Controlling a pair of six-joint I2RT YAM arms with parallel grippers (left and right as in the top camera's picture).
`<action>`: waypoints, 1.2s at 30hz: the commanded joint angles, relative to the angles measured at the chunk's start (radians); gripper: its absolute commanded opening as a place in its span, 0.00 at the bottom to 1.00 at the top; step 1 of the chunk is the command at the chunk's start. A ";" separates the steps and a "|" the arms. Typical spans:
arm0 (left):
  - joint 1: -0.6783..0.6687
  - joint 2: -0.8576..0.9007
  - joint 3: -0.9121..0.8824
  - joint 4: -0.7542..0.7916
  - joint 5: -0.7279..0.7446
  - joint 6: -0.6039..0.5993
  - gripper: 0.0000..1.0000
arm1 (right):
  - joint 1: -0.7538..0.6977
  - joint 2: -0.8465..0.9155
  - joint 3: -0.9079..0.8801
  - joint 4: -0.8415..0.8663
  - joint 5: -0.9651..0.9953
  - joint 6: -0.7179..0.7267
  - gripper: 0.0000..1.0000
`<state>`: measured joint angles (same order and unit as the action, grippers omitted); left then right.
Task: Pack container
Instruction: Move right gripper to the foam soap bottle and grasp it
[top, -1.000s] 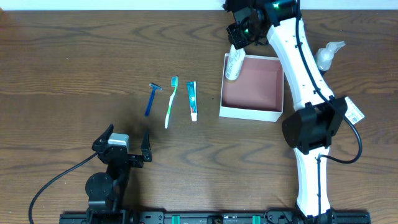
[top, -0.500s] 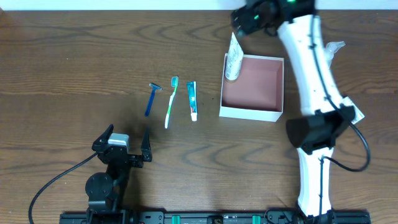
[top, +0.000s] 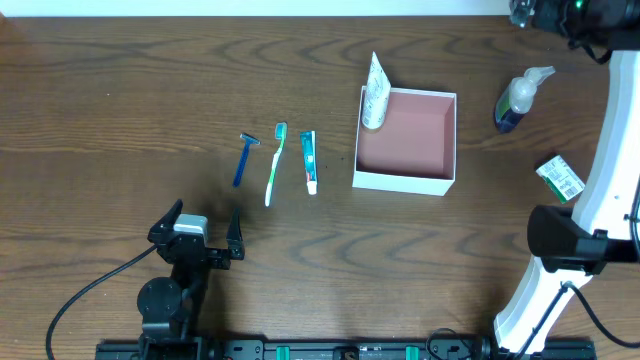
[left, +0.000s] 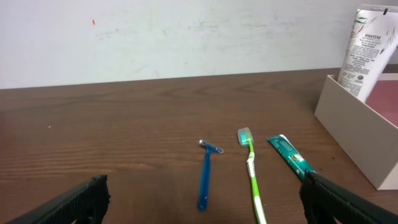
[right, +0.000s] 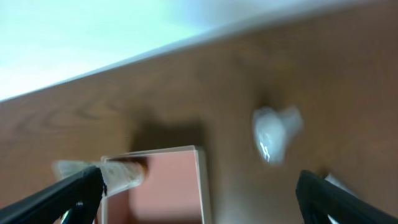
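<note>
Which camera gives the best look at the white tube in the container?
Left wrist: the Pantene tube is sharp, label readable, tilted inside the container. Overhead shows it small, from above; right wrist shows only a blur.

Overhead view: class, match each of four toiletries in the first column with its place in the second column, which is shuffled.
Things
1. blue razor
2. Pantene tube
3. pump bottle
4. green toothbrush

Places
A. on the table, right of the container
B. between the razor and the toothpaste
C. inside the container, at its far-left corner
D. leftmost in the row of three

Pairs: 1-D, 2-C, 3-A, 4-B
</note>
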<state>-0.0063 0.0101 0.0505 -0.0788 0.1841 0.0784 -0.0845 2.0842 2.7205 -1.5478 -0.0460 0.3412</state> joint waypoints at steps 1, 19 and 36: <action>0.005 -0.006 -0.028 -0.014 0.007 -0.001 0.98 | -0.030 0.040 -0.047 -0.085 0.262 0.542 0.99; 0.005 -0.006 -0.028 -0.014 0.007 -0.002 0.98 | -0.034 0.045 -0.447 0.169 0.258 0.911 0.99; 0.005 -0.006 -0.028 -0.014 0.007 -0.001 0.98 | -0.039 0.045 -0.644 0.438 0.259 0.885 0.99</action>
<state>-0.0063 0.0101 0.0505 -0.0788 0.1841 0.0784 -0.1196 2.1273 2.0956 -1.1236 0.1921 1.2266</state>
